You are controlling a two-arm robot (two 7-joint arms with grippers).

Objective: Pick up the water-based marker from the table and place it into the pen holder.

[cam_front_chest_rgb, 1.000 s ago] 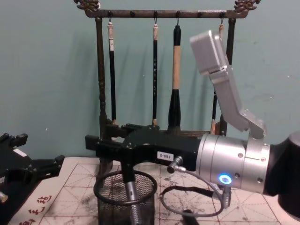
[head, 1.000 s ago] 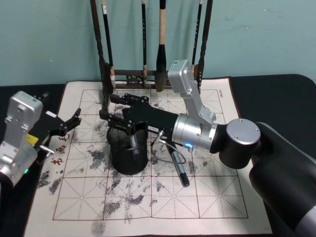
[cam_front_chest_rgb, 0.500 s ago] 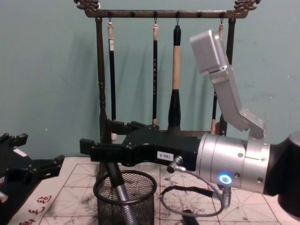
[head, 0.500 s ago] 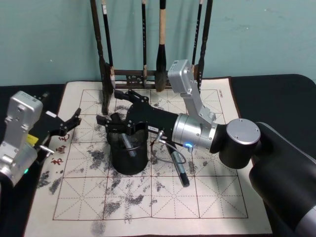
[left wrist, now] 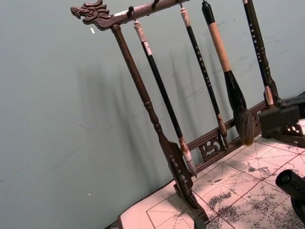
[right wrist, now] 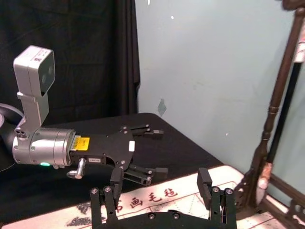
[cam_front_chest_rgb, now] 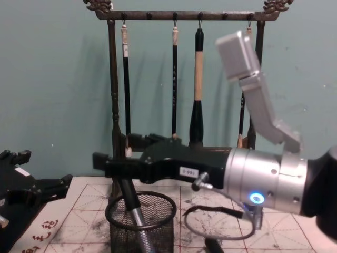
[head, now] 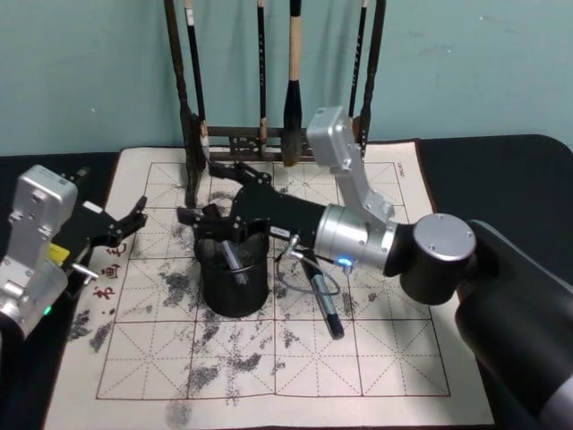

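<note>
Right end effector [head: 208, 193] spread, emptied, marker [head: 233, 261] now leaning inside pen holder [head: 235, 297], left end effector [right wrist: 157, 151] spread, idle

A dark wooden rack [cam_front_chest_rgb: 112, 95] stands along the far edge of the mat [head: 394, 358], in front of a teal wall [cam_front_chest_rgb: 52, 79]. Its top bar ends in a carved dragon head [left wrist: 88, 10]. Brushes hang from the bar by hooks: a thin black one with a pale top [cam_front_chest_rgb: 126, 79], another thin black one [cam_front_chest_rgb: 174, 79], and a thick one with a tan handle and dark tuft [cam_front_chest_rgb: 197, 79]. A dark pen [head: 324, 309] lies flat near the mat's middle. A black curtain [right wrist: 71, 57] hangs beside the wall.
</note>
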